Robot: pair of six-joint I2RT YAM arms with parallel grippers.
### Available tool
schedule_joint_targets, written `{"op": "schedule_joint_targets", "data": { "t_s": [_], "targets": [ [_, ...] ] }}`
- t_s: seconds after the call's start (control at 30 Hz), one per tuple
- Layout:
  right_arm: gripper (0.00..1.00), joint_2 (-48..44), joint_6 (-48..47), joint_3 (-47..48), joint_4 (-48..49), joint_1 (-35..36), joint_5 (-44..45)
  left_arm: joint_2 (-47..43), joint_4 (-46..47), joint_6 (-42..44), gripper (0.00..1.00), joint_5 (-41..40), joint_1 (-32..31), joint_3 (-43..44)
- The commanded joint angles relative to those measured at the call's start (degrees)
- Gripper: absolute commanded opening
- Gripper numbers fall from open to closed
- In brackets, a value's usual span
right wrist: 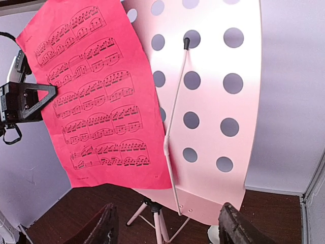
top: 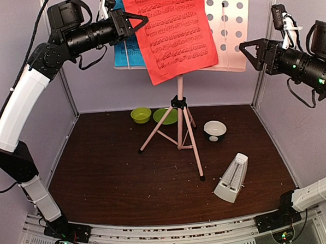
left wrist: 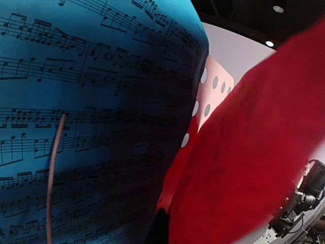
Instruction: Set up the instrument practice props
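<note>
Where things sit: the music stand is up on its tripod mid-surface. The blue sheet is on the left of its desk, and the red sheet lies crooked across the middle, overlapping the blue. The metronome is down on the surface near my right base, just right of the stand's front foot and looking tilted.

My left pincer is right at the red sheet's top-left edge. I honestly can't tell whether it's pinching the paper or just next to it. My right pincer is spread wide, off to the right of the desk and touching nothing.

My worry is that the red sheet's bottom corner hangs past the desk's lip, so it could slide off, especially if my left pincer nudges it sideways. A shove that high up could also rock the tripod (skinny legs, big desk).

View differences:
- The right wrist view shows the wire holder running beside the red sheet's edge, seemingly not over it, so nothing's pinning the sheet there.
- The left wrist view shows another wire lying across the blue sheet, which looks held.
- Only the top view catches the metronome, plus the green bowl, green plate and white-and-dark bowl behind the tripod, though the right wrist view also shows part of that last bowl.
</note>
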Motion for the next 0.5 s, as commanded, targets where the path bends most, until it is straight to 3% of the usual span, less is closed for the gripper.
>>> {"op": "schedule_joint_targets", "data": {
  "t_s": [0.0, 0.13, 0.47],
  "targets": [
    [0.66, 0.81, 0.19, 2.09, 3.63, -2.53, -1.68, -0.23, 3.82, -0.39, 0.00, -1.55, -0.21, 2.26],
    [0.60, 3.97, 2.14, 5.24, 5.37, -5.06, -1.71, 0.01, 7.63, 1.34, 0.00, -2.30, -0.38, 2.41],
    [0.59, 13.49, 4.54, 16.80, 3.44, -6.30, -2.24, 1.39, 7.15, 12.03, 0.00, -5.90, -2.33, 4.33]
  ]
}}
